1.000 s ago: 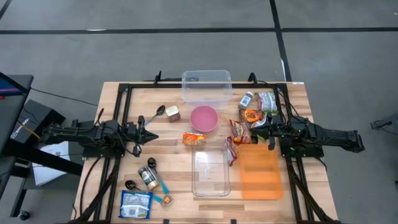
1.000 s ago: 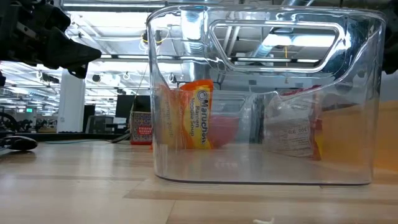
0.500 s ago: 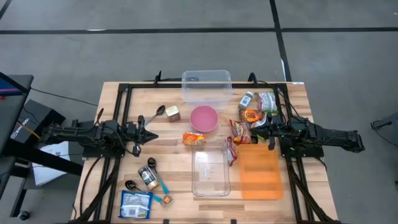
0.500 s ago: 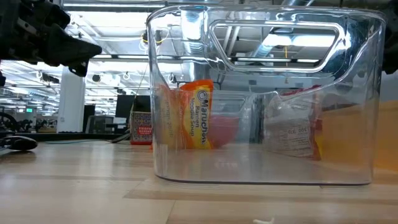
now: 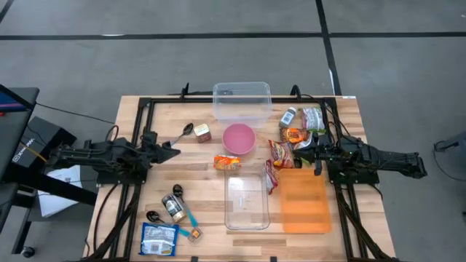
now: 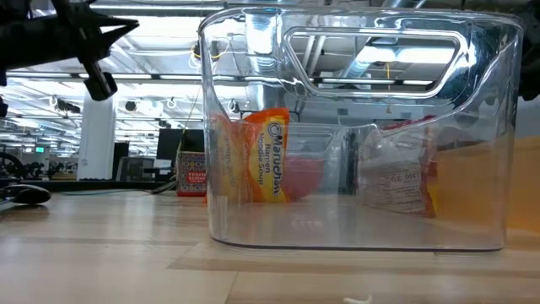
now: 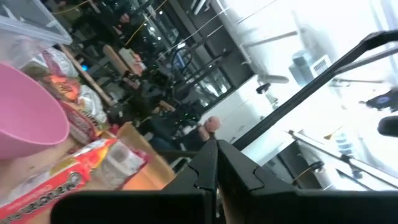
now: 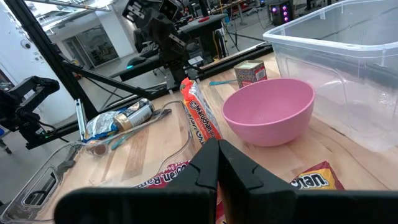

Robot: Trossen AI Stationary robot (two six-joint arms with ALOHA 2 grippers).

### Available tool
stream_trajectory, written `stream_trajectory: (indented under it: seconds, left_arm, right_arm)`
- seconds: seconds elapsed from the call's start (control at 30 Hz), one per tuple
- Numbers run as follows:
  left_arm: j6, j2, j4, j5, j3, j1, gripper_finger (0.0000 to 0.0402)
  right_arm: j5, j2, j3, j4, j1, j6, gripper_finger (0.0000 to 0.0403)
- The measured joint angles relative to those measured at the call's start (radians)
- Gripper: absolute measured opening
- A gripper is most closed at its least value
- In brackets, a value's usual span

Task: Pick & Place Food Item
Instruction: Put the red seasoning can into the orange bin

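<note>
The orange ramen packet [image 6: 268, 155], seen through the clear container [image 6: 354, 127] in the low view, reads "Maruchan" with "Ramen Noodle Soup" beneath it, printed sideways. Behind it, a white-labelled packet [image 6: 396, 179] carries small red lettering too blurred to read. In the right wrist view, a yellow-orange snack bag [image 8: 314, 180] shows dark letters ending in "tan"; the full word is cut off. The red packet [image 8: 163, 177] beside it bears white lettering that cannot be made out.
</note>
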Motion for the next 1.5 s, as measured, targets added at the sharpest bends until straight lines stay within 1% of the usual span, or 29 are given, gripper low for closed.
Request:
stream_trajectory:
  seconds: [0.27,0.33,0.4,0.5,0.63,0.7,0.8,0.87,1.0,1.07,1.2,1.3,1.4,1.5]
  left_arm:
    - [0.000,0.002,0.059,-0.036,0.000,0.000,0.0002]
    - [0.046,0.004,0.082,-0.066,0.000,0.000,0.0002]
    - [0.088,0.011,0.136,-0.077,0.000,0.000,0.0002]
    - [0.104,0.031,0.244,-0.077,0.000,0.000,0.0004]
    - [0.183,0.073,0.400,-0.080,0.000,0.000,0.0020]
    - [0.221,0.108,0.476,-0.128,0.000,-0.001,0.0033]
    - [0.337,0.169,0.595,-0.191,0.000,0.000,0.0058]
    - [0.410,0.212,0.655,-0.228,0.000,0.000,0.0078]
    - [0.527,0.288,0.736,-0.293,0.000,0.000,0.0121]
    - [0.589,0.325,0.758,-0.321,0.000,0.000,0.0144]
    - [0.685,0.388,0.831,-0.375,0.001,0.000,0.0189]
    - [0.738,0.416,0.876,-0.383,0.027,0.000,0.0220]
    - [0.812,0.426,0.881,-0.382,0.085,0.000,0.0247]
    - [0.909,0.445,0.875,-0.382,0.144,0.000,0.0270]
  right_arm:
    - [0.000,0.000,0.000,0.000,0.000,0.000,0.0000]
    - [0.000,0.000,0.000,0.000,0.000,0.000,0.0000]
    - [0.000,0.000,0.000,0.000,0.000,0.000,0.0000]
    - [0.000,0.000,0.000,0.000,0.000,0.000,0.0000]
    - [0.001,0.000,-0.005,0.038,0.000,0.001,0.0000]
    - [0.001,0.000,-0.007,0.134,0.000,0.043,0.0000]
    - [0.010,0.000,-0.005,0.355,0.000,0.175,0.0000]
    - [0.036,0.000,-0.004,0.511,0.000,0.222,0.0000]
    - [0.151,0.000,-0.003,0.772,0.000,0.227,0.0000]
    - [0.202,0.000,-0.002,0.862,0.000,0.201,0.0000]
    - [0.355,0.000,-0.001,0.911,0.000,0.149,0.0000]
    - [0.415,0.000,-0.001,0.911,0.000,0.141,0.0000]
    - [0.426,0.000,0.000,0.911,-0.001,0.158,0.0011]
    - [0.420,0.000,0.024,0.889,0.000,0.196,0.0045]
